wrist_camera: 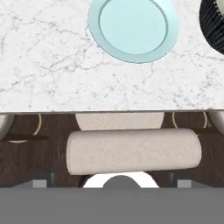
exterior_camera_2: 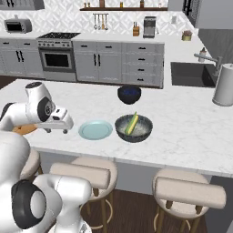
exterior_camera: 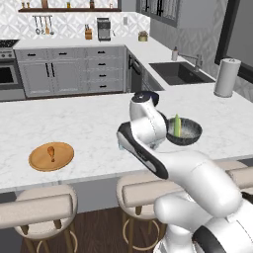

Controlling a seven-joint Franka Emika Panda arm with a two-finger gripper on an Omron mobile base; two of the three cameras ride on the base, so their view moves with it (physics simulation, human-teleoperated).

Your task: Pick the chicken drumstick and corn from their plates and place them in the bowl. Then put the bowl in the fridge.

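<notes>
The chicken drumstick [exterior_camera: 51, 151] lies on the tan wooden plate [exterior_camera: 37, 160] at the counter's front left. In the dark grey bowl [exterior_camera_2: 142, 132] the corn [exterior_camera_2: 132, 124] leans against the wall. The pale teal plate [exterior_camera_2: 95, 130] beside the bowl has nothing on it. My gripper [exterior_camera_2: 57, 131] hangs open over the counter's front edge, between the wooden plate [exterior_camera_2: 25, 129] and the teal plate, with nothing between its fingers. In the hand view the teal plate [wrist_camera: 133, 28] is at the top, the bowl's rim [wrist_camera: 213, 24] at the top right, and my gripper [wrist_camera: 111, 180] points down past the edge.
A smaller navy bowl [exterior_camera_2: 129, 94] stands behind the grey bowl. Padded stools [wrist_camera: 133, 151] line the counter's front. A paper towel roll [exterior_camera_2: 224, 85] and a sink [exterior_camera_2: 189, 74] are at the right, with a stove [exterior_camera_2: 57, 50] and cabinets behind.
</notes>
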